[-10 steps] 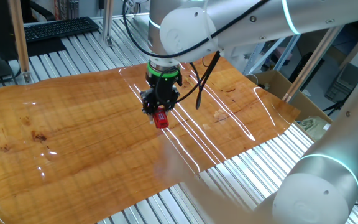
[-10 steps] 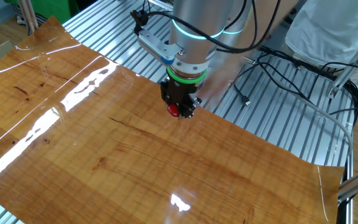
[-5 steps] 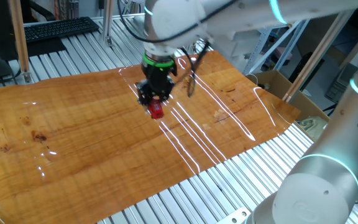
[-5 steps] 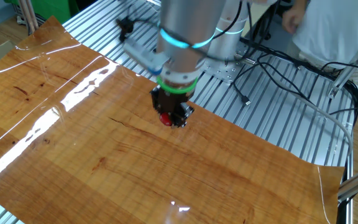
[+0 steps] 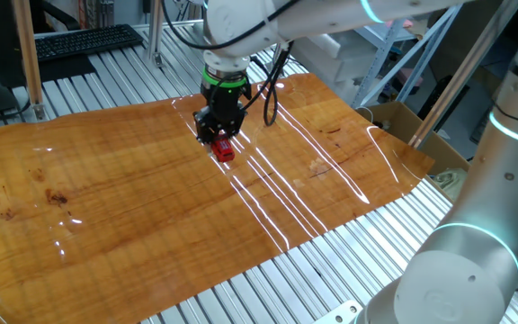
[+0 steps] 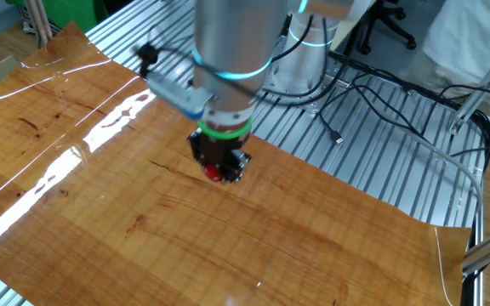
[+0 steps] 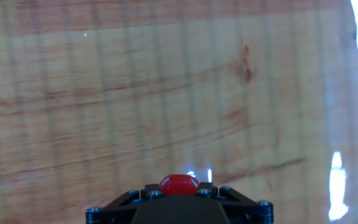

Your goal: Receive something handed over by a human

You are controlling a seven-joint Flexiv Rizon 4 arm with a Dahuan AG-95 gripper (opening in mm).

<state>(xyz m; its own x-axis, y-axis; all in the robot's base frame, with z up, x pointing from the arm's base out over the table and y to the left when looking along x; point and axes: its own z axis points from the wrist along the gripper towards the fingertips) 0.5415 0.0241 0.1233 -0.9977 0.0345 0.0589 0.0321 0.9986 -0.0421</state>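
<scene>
Glossy wooden board on a ribbed metal table

The table's surface is made of parallel silver slats, seen bare around the board's edges in both fixed views. The orange-brown board lies flat on the slats, its grain and a few dark knots visible under bright streaks of reflected light. A black keyboard rests at the far corner, and black cables trail over the slats beside the board.

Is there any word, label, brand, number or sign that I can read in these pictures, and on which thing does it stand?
None can be read in any view.
Red object in the gripper: no print shows.
Keyboard: keys too small to read.
Cardboard box: no print shows.
Wooden board: only grain and glare.
</scene>
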